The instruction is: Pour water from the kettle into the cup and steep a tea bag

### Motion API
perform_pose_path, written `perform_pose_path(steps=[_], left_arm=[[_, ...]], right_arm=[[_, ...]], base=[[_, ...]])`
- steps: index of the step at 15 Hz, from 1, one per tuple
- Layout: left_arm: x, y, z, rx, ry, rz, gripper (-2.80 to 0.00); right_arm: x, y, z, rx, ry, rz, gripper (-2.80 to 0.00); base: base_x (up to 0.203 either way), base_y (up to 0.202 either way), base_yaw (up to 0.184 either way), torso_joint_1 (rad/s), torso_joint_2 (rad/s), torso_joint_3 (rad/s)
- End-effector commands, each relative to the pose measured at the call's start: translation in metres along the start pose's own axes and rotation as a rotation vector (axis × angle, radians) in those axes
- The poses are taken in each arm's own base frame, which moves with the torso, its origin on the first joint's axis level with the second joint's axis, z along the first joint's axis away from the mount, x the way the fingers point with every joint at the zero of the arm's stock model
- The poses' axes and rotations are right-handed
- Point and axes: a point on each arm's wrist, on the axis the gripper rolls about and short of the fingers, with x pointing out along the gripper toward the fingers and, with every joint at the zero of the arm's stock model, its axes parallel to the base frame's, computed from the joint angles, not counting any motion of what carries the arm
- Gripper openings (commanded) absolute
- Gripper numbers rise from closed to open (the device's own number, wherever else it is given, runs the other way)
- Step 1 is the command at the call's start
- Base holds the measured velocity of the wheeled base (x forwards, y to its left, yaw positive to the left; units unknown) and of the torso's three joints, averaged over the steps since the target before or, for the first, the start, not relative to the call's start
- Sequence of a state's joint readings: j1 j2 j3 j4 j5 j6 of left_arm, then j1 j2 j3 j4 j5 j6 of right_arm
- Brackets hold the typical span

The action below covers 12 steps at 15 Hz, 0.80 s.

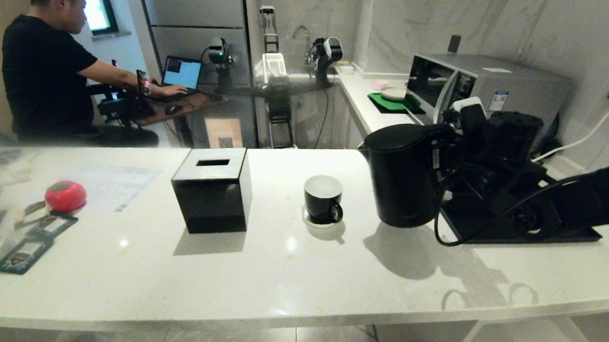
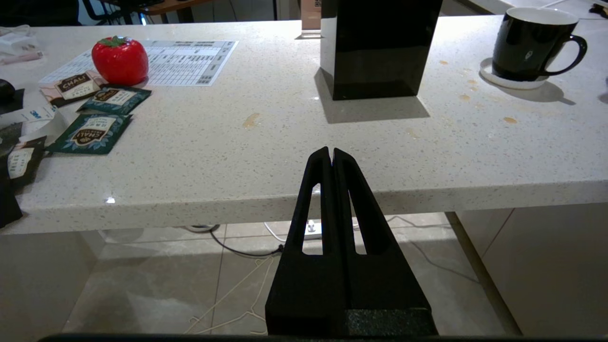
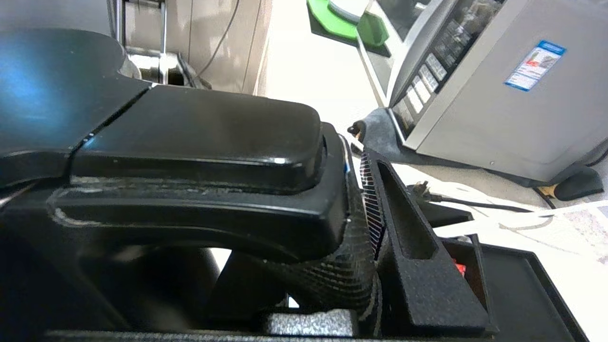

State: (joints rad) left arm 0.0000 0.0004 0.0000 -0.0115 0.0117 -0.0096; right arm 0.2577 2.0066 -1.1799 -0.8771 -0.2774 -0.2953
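The kettle (image 1: 404,176) is held by its loop handle (image 3: 199,156) between the right gripper's (image 1: 454,147) jaws, which are closed on that handle. The cup (image 1: 323,198) stands on its saucer on the tabletop (image 1: 288,274), beyond the kettle's spout side from those jaws, so the pour is judged to be a carry and tilt toward it. The left gripper (image 2: 331,156) is parked in front of the tabletop edge, jaws pressed together and empty. Wrapped tea bags can be made out at the left of the tabletop.
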Motion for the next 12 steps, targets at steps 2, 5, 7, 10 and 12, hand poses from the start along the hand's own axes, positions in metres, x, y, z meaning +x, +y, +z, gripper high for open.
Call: perform_pose_path(steps=[2, 5, 7, 10, 12], left_arm=[[0.000, 0.000, 0.000, 0.000, -0.001, 0.001, -2.80], [0.000, 0.000, 0.000, 0.000, -0.001, 0.001, -2.80], [0.000, 0.000, 0.000, 0.000, -0.001, 0.001, -2.80], [0.000, 0.000, 0.000, 0.000, -0.001, 0.001, -2.80], [0.000, 0.000, 0.000, 0.000, -0.001, 0.001, -2.80]], right_arm=[[0.009, 0.002, 0.005, -0.027, -0.011, -0.004, -2.80], [0.012, 0.004, 0.007, -0.081, -0.017, -0.002, -2.80], [0.012, 0.005, 0.007, -0.112, -0.019, 0.002, -2.80], [0.011, 0.010, 0.007, -0.175, -0.023, 0.016, -2.80], [0.012, 0.017, 0.009, -0.185, -0.035, 0.028, -2.80]], base=[[0.000, 0.000, 0.000, 0.000, 0.00, 0.000], [0.000, 0.000, 0.000, 0.000, 0.00, 0.000], [0.000, 0.000, 0.000, 0.000, 0.00, 0.000], [0.000, 0.000, 0.000, 0.000, 0.00, 0.000], [0.000, 0.000, 0.000, 0.000, 0.00, 0.000]])
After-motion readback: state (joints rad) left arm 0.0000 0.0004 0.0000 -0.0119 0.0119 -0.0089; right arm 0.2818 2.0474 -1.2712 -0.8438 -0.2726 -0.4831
